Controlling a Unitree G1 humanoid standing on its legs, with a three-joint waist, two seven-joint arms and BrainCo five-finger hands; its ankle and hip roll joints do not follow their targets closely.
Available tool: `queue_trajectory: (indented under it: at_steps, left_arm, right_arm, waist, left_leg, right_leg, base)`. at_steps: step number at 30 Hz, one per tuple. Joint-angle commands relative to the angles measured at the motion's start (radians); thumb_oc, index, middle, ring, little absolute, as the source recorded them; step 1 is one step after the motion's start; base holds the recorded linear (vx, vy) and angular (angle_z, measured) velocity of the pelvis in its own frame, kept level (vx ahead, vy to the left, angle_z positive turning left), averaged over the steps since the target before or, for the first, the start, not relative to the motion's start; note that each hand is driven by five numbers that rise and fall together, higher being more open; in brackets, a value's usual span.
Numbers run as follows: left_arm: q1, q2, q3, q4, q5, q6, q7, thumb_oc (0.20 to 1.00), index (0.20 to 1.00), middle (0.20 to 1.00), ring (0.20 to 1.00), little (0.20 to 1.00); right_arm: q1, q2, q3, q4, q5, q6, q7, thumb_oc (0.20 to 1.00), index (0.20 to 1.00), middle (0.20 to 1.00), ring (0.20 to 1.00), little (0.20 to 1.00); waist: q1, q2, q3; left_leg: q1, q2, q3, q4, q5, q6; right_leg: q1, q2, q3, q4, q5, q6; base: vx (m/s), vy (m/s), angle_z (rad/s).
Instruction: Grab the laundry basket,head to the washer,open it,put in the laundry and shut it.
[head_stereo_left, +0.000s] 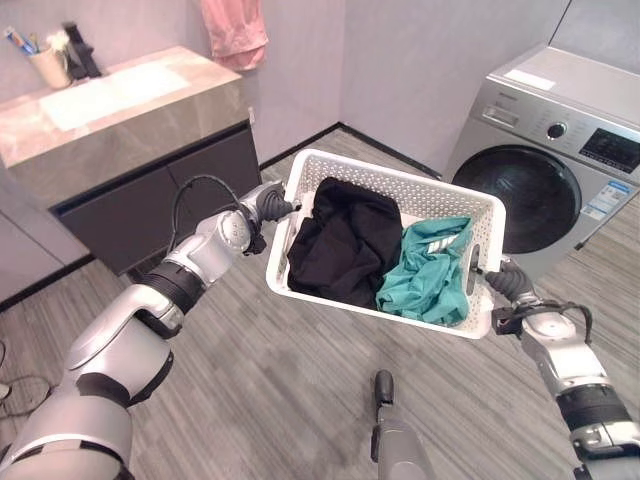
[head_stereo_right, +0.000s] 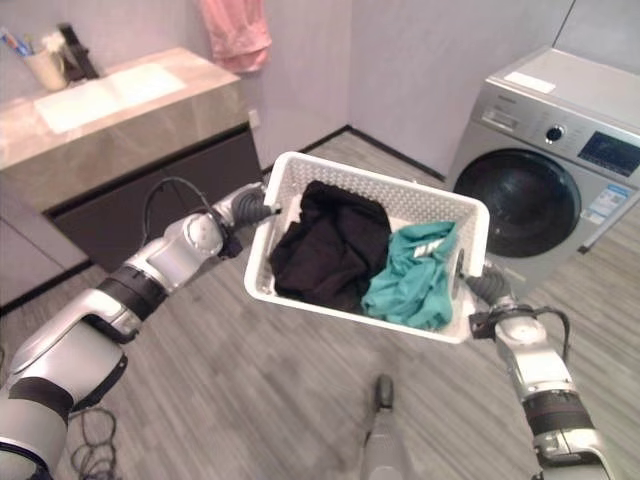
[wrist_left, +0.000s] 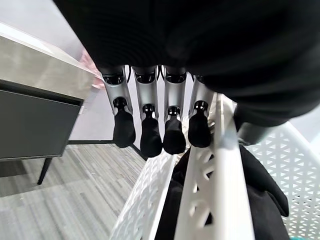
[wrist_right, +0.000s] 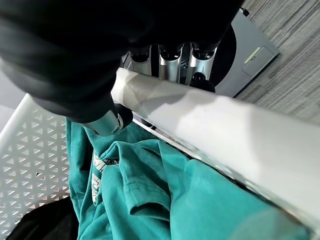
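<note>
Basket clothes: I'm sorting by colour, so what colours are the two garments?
One black garment and one teal garment, clearest in the left eye view.

We reach both arms forward, our left hand (head_stereo_left: 272, 206) and right hand (head_stereo_left: 507, 281) set well apart at opposite sides, fingers (wrist_left: 150, 135) and thumb of each curled round a rim.

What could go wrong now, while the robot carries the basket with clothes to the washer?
1. The white laundry basket is tilted, so the teal garment or black garment might slide out.
2. The left robot hand and right robot hand hold only opposite rims; a slip could drop it.
3. The washer door is closed, and no robot hand is free.
</note>
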Motion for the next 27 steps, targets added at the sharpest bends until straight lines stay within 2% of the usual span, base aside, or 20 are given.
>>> queue_trajectory:
  at_steps: [1,3,4,5,6,7,8,9,10,11,12,13,16,19,22,23,24,26,27]
  left_arm:
    - [-0.089,0.059,0.059,0.025,0.011,-0.056,0.075,0.2,0.2,0.2,0.2,0.2]
    - [-0.09,0.068,0.059,0.028,-0.001,-0.054,0.079,0.2,0.2,0.2,0.2,0.2]
    - [-0.09,0.068,0.06,0.027,-0.001,-0.054,0.079,0.2,0.2,0.2,0.2,0.2]
    - [-0.092,0.077,0.056,0.03,-0.006,-0.049,0.077,0.2,0.2,0.2,0.2,0.2]
    - [-0.102,0.098,0.053,0.024,-0.016,-0.041,0.077,0.2,0.2,0.2,0.2,0.2]
    - [-0.113,0.114,0.052,0.017,-0.025,-0.033,0.077,0.2,0.2,0.2,0.2,0.2]
    - [-0.122,0.142,0.057,0.005,-0.035,-0.024,0.078,0.2,0.2,0.2,0.2,0.2]
    - [-0.13,0.15,0.058,0.002,-0.042,-0.021,0.081,0.2,0.2,0.2,0.2,0.2]
    - [-0.132,0.152,0.057,0.002,-0.044,-0.02,0.082,0.2,0.2,0.2,0.2,0.2]
    - [-0.137,0.156,0.058,-0.003,-0.053,-0.017,0.082,0.2,0.2,0.2,0.2,0.2]
    - [-0.141,0.167,0.068,-0.015,-0.057,-0.01,0.079,0.2,0.2,0.2,0.2,0.2]
    - [-0.127,0.167,0.078,-0.017,-0.056,-0.016,0.077,0.2,0.2,0.2,0.2,0.2]
    - [-0.127,0.146,0.073,-0.005,-0.049,-0.022,0.08,0.2,0.2,0.2,0.2,0.2]
    - [-0.139,0.128,0.061,0.02,-0.046,-0.033,0.08,0.2,0.2,0.2,0.2,0.2]
    - [-0.16,0.122,0.038,0.037,-0.057,-0.048,0.077,0.2,0.2,0.2,0.2,0.2]
    - [-0.167,0.115,0.026,0.043,-0.058,-0.057,0.075,0.2,0.2,0.2,0.2,0.2]
    - [-0.173,0.108,0.016,0.047,-0.056,-0.059,0.07,0.2,0.2,0.2,0.2,0.2]
    - [-0.178,0.108,0.008,0.052,-0.05,-0.065,0.074,0.2,0.2,0.2,0.2,0.2]
    - [-0.191,0.112,-0.009,0.058,-0.048,-0.068,0.067,0.2,0.2,0.2,0.2,0.2]
  right_arm:
    - [-0.032,-0.125,-0.098,-0.015,-0.018,-0.06,-0.027,0.2,0.2,0.2,0.2,0.2]
    - [-0.033,-0.144,-0.093,-0.015,-0.009,-0.071,-0.034,0.2,0.2,0.2,0.2,0.2]
    - [-0.034,-0.145,-0.092,-0.014,-0.009,-0.071,-0.034,0.2,0.2,0.2,0.2,0.2]
    - [-0.042,-0.152,-0.09,-0.018,-0.003,-0.075,-0.039,0.2,0.2,0.2,0.2,0.2]
    - [-0.054,-0.161,-0.086,-0.017,0.003,-0.078,-0.045,0.2,0.2,0.2,0.2,0.2]
    - [-0.066,-0.171,-0.08,-0.011,0.006,-0.077,-0.049,0.2,0.2,0.2,0.2,0.2]
    - [-0.086,-0.182,-0.068,0.002,0.011,-0.078,-0.06,0.2,0.2,0.2,0.2,0.2]
    - [-0.098,-0.181,-0.062,0.006,0.014,-0.077,-0.068,0.2,0.2,0.2,0.2,0.2]
    - [-0.103,-0.181,-0.06,0.008,0.016,-0.077,-0.069,0.2,0.2,0.2,0.2,0.2]
    - [-0.113,-0.178,-0.051,0.013,0.016,-0.076,-0.074,0.2,0.2,0.2,0.2,0.2]
    - [-0.124,-0.172,-0.037,0.01,0.007,-0.066,-0.068,0.2,0.2,0.2,0.2,0.2]
    - [-0.122,-0.159,-0.028,0.007,0.0,-0.06,-0.055,0.2,0.2,0.2,0.2,0.2]
    - [-0.127,-0.136,-0.012,0.021,0.004,-0.062,-0.055,0.2,0.2,0.2,0.2,0.2]
    - [-0.148,-0.134,0.001,0.052,0.018,-0.074,-0.064,0.2,0.2,0.2,0.2,0.2]
    - [-0.182,-0.158,0.014,0.114,0.017,-0.083,-0.069,0.2,0.2,0.2,0.2,0.2]
    - [-0.19,-0.176,0.015,0.145,0.012,-0.087,-0.069,0.2,0.2,0.2,0.2,0.2]
    - [-0.192,-0.194,0.008,0.166,0.01,-0.09,-0.068,0.2,0.2,0.2,0.2,0.2]
    - [-0.191,-0.198,-0.002,0.181,0.014,-0.094,-0.073,0.2,0.2,0.2,0.2,0.2]
    - [-0.189,-0.198,-0.001,0.198,0.006,-0.096,-0.066,0.2,0.2,0.2,0.2,0.2]
  waist:
    - [0.018,0.031,-0.106]
    - [0.01,0.038,-0.114]
    - [0.009,0.041,-0.114]
    - [0.016,0.038,-0.116]
    - [0.022,0.031,-0.109]
    - [0.028,0.023,-0.102]
    - [0.049,-0.001,-0.085]
    - [0.058,0.0,-0.078]
    - [0.059,-0.003,-0.069]
    - [0.076,-0.002,-0.059]
    - [0.105,-0.004,-0.034]
    - [0.126,-0.007,-0.028]
    - [0.155,-0.004,-0.019]
    - [0.178,0.007,-0.018]
    - [0.188,0.013,-0.035]
    - [0.18,0.017,-0.054]
    - [0.172,0.019,-0.069]
    - [0.174,0.021,-0.074]
    - [0.176,0.023,-0.084]
  left_leg:
    - [-0.154,0.179,-0.001,0.106,0.045,0.016]
    - [-0.174,0.234,-0.02,0.177,0.158,0.006]
    - [-0.176,0.239,-0.023,0.179,0.159,0.002]
    - [-0.198,0.263,-0.021,0.261,0.241,0.003]
    - [-0.256,0.284,-0.033,0.379,0.292,0.014]
    - [-0.298,0.293,-0.046,0.493,0.317,0.028]
    - [-0.365,0.319,-0.032,0.656,0.388,0.041]
    - [-0.388,0.346,-0.021,0.715,0.386,0.035]
    - [-0.399,0.353,-0.014,0.727,0.395,0.043]
    - [-0.426,0.37,-0.003,0.774,0.383,0.03]
    - [-0.507,0.312,0.021,0.82,0.34,0.038]
    - [-0.588,0.258,0.048,0.812,0.321,0.029]
    - [-0.678,0.197,0.085,0.727,0.312,0.02]
    - [-0.709,0.12,0.075,0.561,0.311,0.017]
    - [-0.655,0.104,0.06,0.348,0.289,0.023]
    - [-0.596,0.097,0.068,0.259,0.257,0.038]
    - [-0.554,0.096,0.076,0.211,0.239,0.048]
    - [-0.525,0.085,0.065,0.191,0.242,0.053]
    - [-0.474,0.061,0.05,0.145,0.2,0.077]
  right_leg:
    - [0.02,-0.012,0.02,0.024,0.056,0.106]
    - [0.033,0.04,0.017,0.061,0.021,0.074]
    - [0.032,0.044,0.014,0.064,0.019,0.07]
    - [0.053,0.06,0.005,0.065,0.001,0.05]
    - [0.081,0.078,-0.013,0.061,-0.019,0.022]
    - [0.108,0.098,-0.016,0.059,-0.035,-0.004]
    - [0.154,0.116,-0.022,0.048,-0.056,-0.046]
    - [0.18,0.127,-0.031,0.044,-0.077,-0.054]
    - [0.176,0.129,-0.035,0.045,-0.066,-0.064]
    - [0.205,0.139,-0.037,0.042,-0.088,-0.068]
    - [0.232,0.153,-0.026,0.041,-0.092,-0.08]
    - [0.256,0.152,-0.026,0.038,-0.101,-0.077]
    - [0.29,0.161,-0.023,0.041,-0.122,-0.076]
    - [0.319,0.17,-0.018,0.042,-0.142,-0.065]
    - [0.344,0.166,-0.024,0.039,-0.168,-0.044]
    - [0.354,0.167,-0.029,0.043,-0.187,-0.035]
    - [0.358,0.168,-0.034,0.051,-0.201,-0.029]
    - [0.364,0.165,-0.028,0.079,-0.213,-0.027]
    - [0.349,0.166,-0.031,0.169,-0.22,-0.011]
  base:
    - [0.32,-0.385,0.32]
    - [0.22,-0.329,-0.06]
    - [0.19,-0.321,-0.41]
    - [0.17,-0.36,-0.29]
    - [0.24,-0.516,-0.1]
    - [0.29,-0.704,-0.02]
    - [0.33,-0.627,-0.11]
    - [0.19,-0.482,-0.22]
    - [0.15,-0.236,-0.54]
    - [0.12,-0.252,-0.52]
    - [0.3,-0.29,-0.44]
    - [0.26,-0.206,-0.05]
    - [0.21,-0.028,-0.63]
    - [0.19,0.088,-0.18]
    - [0.24,0.142,-0.28]
    - [0.34,0.189,-0.32]
    - [0.25,0.145,-0.24]
    - [0.2,0.129,-0.02]
    - [0.27,0.176,0.04]
